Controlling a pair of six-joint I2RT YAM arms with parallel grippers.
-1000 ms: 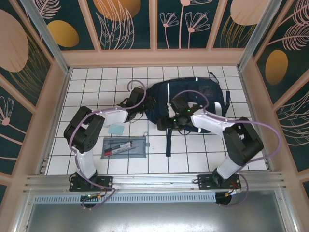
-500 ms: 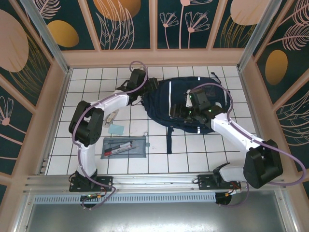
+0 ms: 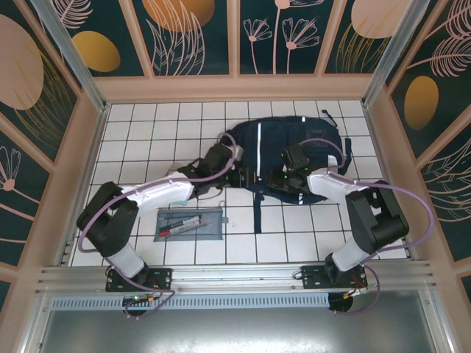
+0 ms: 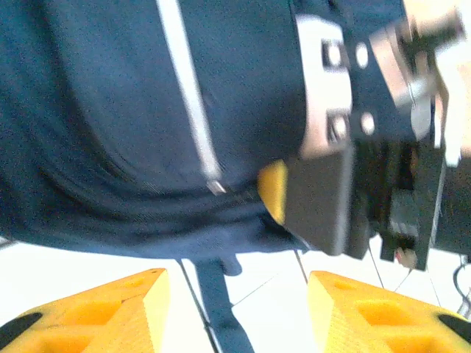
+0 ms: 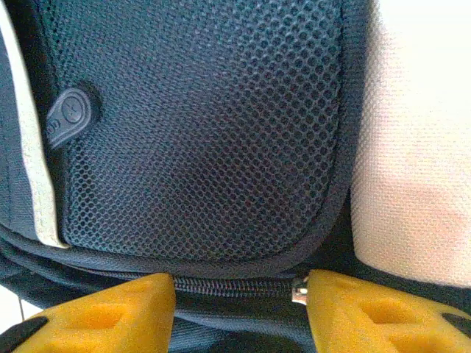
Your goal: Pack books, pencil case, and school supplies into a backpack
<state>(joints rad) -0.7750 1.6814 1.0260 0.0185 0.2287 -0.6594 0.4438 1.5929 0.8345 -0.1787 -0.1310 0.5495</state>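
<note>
The navy backpack [image 3: 298, 143] lies at the back centre of the tiled table, its white stripe facing up. My left gripper [image 3: 237, 175] is at its front-left edge. It stands open [image 4: 235, 285] over bare tile and a dark strap [image 4: 213, 294], with the backpack [image 4: 110, 132] just beyond. My right gripper [image 3: 274, 179] presses on the front edge, open [image 5: 239, 285], with its fingers astride a zip. The zip slider [image 5: 298, 292] touches the right finger, below the mesh pocket [image 5: 199, 125]. The grey pencil case [image 3: 189, 223] with red and black pens lies front left. The books are out of view.
A corner of a pale blue-green square [image 3: 179, 203] peeks out under my left forearm. A dark strap [image 3: 257, 213] trails from the backpack toward the front. A grey-white patch [image 5: 412, 147] adjoins the mesh pocket. Wooden walls box in the table on three sides.
My left gripper swung from the backpack's back-left corner to its front-left edge. The right gripper came down onto the front zip, and its jaws have narrowed.
</note>
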